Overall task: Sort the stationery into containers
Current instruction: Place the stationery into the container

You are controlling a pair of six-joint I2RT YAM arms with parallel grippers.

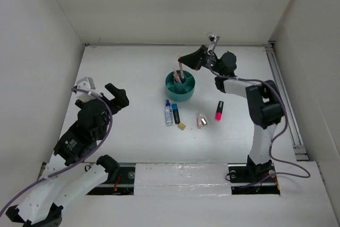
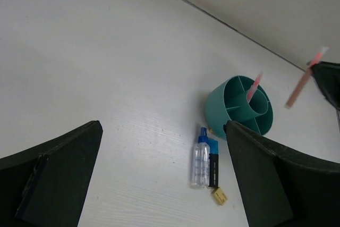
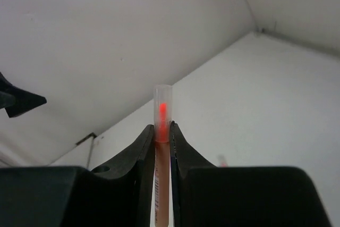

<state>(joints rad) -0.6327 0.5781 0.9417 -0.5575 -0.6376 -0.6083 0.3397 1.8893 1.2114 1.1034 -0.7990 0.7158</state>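
Note:
The round teal organizer [image 1: 183,93] stands mid-table, with one salmon-pink pencil [image 2: 254,87] upright in it. My right gripper [image 1: 185,60] is shut on a second pink pencil [image 1: 181,68] with a clear cap, held tilted just above the organizer's far side. The right wrist view shows the pencil [image 3: 162,152] pinched between the fingers. The blue-capped clear bottle [image 1: 168,114], dark marker [image 1: 176,114], tan block [image 1: 181,126], pinkish clips [image 1: 202,120] and pink highlighter [image 1: 219,110] lie in front of the organizer. My left gripper [image 1: 114,97] is open and empty, well left of them.
White walls enclose the table on the left, back and right. A metal rail [image 1: 284,97] runs along the right edge. In the left wrist view the organizer [image 2: 234,107], bottle [image 2: 201,157], marker [image 2: 213,166] and tan block [image 2: 219,195] lie ahead, to the right.

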